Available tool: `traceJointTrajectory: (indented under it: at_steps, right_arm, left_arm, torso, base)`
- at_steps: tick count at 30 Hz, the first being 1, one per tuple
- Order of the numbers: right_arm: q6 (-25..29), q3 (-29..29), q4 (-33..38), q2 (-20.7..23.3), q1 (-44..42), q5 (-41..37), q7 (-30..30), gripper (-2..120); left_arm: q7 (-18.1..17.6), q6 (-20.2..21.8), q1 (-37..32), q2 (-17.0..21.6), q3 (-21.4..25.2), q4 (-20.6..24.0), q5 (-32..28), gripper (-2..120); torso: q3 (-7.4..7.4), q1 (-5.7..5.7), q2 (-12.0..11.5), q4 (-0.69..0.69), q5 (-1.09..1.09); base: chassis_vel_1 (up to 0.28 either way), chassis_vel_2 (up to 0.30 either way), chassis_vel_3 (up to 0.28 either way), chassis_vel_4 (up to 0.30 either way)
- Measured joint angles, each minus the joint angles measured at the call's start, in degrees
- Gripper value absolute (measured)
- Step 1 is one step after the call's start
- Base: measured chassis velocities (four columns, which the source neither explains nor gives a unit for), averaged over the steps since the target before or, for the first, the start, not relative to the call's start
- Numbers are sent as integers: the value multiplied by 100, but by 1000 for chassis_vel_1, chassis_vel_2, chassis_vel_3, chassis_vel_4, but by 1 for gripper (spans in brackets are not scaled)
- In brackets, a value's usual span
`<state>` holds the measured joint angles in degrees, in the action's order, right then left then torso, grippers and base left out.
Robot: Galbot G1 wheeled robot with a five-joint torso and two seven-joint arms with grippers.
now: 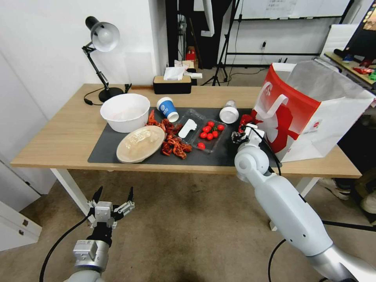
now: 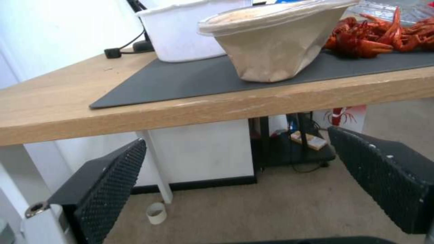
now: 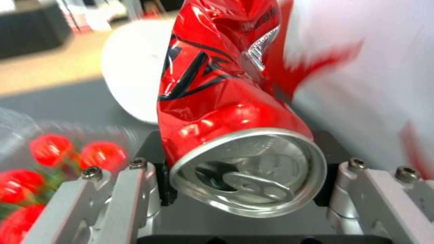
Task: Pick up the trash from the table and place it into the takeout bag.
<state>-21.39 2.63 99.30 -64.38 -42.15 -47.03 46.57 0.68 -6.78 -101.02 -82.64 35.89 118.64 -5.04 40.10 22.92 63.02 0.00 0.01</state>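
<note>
Right gripper (image 3: 244, 189) fingers pinch crushed red soda can (image 3: 226, 112) at its rim: light, thin-walled, slippery, easily dented. Left gripper (image 1: 111, 199) fingers spread, idle below bench (image 1: 58, 145).

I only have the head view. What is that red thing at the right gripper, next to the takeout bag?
Observer: A crushed red can; the right wrist view shows its pull-tab end.
Operator: Is it gripped?
Observer: Yes, the right gripper has its fingers closed on both sides of it.
Operator: And the beige oval lid?
Observer: The left wrist view shows it caps a tapered paper bowl standing upright on the mat.
</note>
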Motion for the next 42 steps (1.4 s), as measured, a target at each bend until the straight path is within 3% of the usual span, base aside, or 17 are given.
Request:
traceJointTrajectory:
  at_steps: [4,16,21,24,31,39,42]
  right_arm:
    - [77,135,658,411,-398,563,-471,50]
    - [139,605,2187,1188,-1584,768,-1162,50]
    - [770,956,2435,1377,-1619,1162,-2013,50]
    - [1037,1209,2512,1423,-1401,1149,-2199,50]
    - [1018,1888,2277,1779,-802,425,-1778,50]
    - [598,2022,1704,1947,-500,-93,-998,50]
    - [513,1974,1544,1923,-419,-129,-868,61]
  left_arm:
    - [-2,-27,-16,-9,14,10,9,100]
    - [-2,-89,-153,-68,69,66,17,100]
    - [-2,-151,-201,-130,71,79,45,100]
    - [-2,-165,-210,-137,65,81,57,100]
    - [-2,-181,-222,-151,29,79,113,100]
    - [-4,-182,-226,-190,1,70,139,100]
    - [-64,-182,-226,-190,16,67,136,100]
  torso:
    - [0,0,0,-1,0]
    - [0,-1,1,-1,0]
    - [0,-1,0,-1,0]
    - [0,-1,0,1,-1]
    - [0,-1,-1,0,-1]
    - [1,0,-1,-1,2]
    - [1,0,-1,-1,1]
  base:
    - [0,0,0,0]
    - [0,0,0,0]
    - [0,0,0,0]
    - [0,0,0,0]
    - [0,0,0,0]
    - [0,0,0,0]
    - [0,0,0,0]
